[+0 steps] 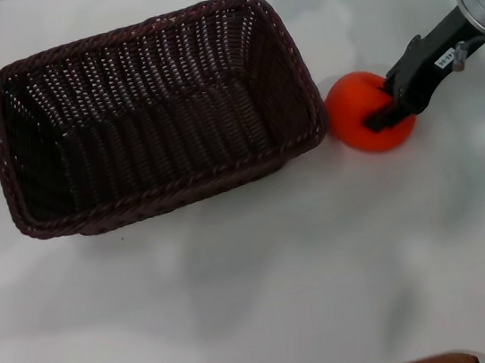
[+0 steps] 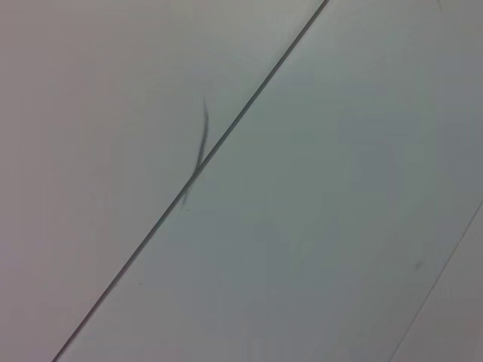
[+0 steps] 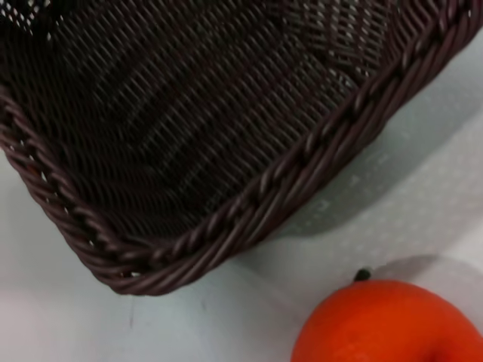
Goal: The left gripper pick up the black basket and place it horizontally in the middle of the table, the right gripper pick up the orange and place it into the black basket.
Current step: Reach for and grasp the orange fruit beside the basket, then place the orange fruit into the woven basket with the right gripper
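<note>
White table (image 1: pixel 241 299) fills the view. One black basket (image 1: pixel 156 112) sits open side up near its middle, lying lengthwise and ready to be filled. Just beside its right end rests one orange (image 1: pixel 361 109). The right gripper (image 1: pixel 386 107) seems clamped on the orange, probably so it can lift it. No left gripper shows.

Basket (image 1: pixel 156 112) sits on tabletop (image 1: pixel 259 296); orange (image 1: pixel 369 114) just right of it, right gripper (image 1: pixel 390 106) on orange.
</note>
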`<state>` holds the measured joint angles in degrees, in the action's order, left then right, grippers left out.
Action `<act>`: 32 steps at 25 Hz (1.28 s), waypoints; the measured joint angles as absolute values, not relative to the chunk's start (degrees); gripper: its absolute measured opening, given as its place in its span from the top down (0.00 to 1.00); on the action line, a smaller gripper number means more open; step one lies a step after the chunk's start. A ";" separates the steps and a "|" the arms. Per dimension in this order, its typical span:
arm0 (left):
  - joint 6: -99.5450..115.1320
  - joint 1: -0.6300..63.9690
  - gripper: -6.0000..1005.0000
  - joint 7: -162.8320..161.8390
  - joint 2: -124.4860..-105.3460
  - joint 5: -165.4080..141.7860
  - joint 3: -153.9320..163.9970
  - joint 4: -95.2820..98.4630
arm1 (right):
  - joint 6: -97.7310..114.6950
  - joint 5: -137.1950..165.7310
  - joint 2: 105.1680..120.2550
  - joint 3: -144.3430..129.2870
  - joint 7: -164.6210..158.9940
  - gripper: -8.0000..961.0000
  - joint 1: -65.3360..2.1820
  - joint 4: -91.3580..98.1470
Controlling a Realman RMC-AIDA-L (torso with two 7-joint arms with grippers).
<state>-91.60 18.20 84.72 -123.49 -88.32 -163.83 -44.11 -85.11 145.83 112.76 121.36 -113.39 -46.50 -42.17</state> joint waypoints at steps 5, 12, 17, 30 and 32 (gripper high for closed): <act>-91.58 18.20 0.10 84.73 -123.32 -88.32 -163.83 -43.73 | -85.19 145.86 112.65 121.50 -113.37 0.56 -46.42 -42.32; -91.58 18.24 0.10 84.73 -123.05 -88.33 -163.99 -43.41 | -85.23 143.48 111.81 131.44 -111.01 0.66 -45.06 -45.75; -91.63 17.98 0.11 84.76 -123.05 -88.33 -164.29 -43.42 | -84.74 130.26 111.17 140.46 -107.65 0.71 -42.67 -48.07; -91.67 18.36 0.11 84.91 -123.25 -88.33 -163.95 -42.60 | -90.62 97.33 114.87 127.89 -96.03 0.75 -46.14 -38.57; -91.67 18.47 0.11 85.32 -123.10 -88.33 -163.93 -41.66 | -89.29 97.89 115.48 125.93 -95.52 0.71 -47.08 -37.38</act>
